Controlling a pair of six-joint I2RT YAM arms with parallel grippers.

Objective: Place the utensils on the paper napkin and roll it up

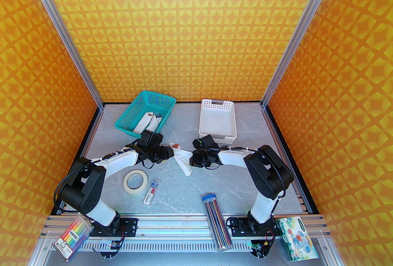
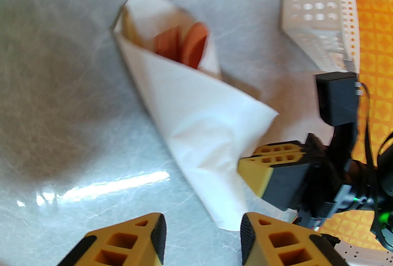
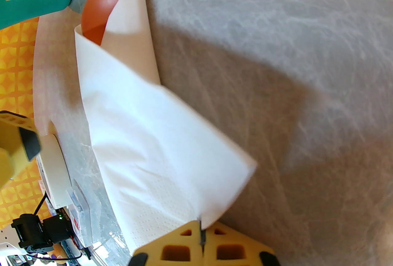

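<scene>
The paper napkin [image 1: 184,162] lies mid-table, wrapped into a loose cone around the utensils. The reddish-brown spoon bowl [image 3: 98,9] sticks out of its far end, and blurred orange-red utensil tips [image 2: 190,43] show inside the opening. The handles are hidden in the wrap. My right gripper [image 3: 201,237] is shut on the napkin's near corner [image 3: 172,148]. It also appears in the left wrist view as the right gripper [image 2: 270,163] pinching the sheet. My left gripper [image 2: 202,240] is open, its fingers standing either side of the napkin's narrow tip [image 2: 227,221] and apart from it.
A teal basket [image 1: 145,117] holding white bundles stands at the back left. The white slotted tray [image 1: 217,120] stands at the back middle. A tape roll [image 1: 135,182], a small flat pack [image 1: 151,191] and a pencil tube [image 1: 216,221] lie nearer. A marker pack [image 1: 72,237] and a tissue pack [image 1: 296,237] rest on the front rail.
</scene>
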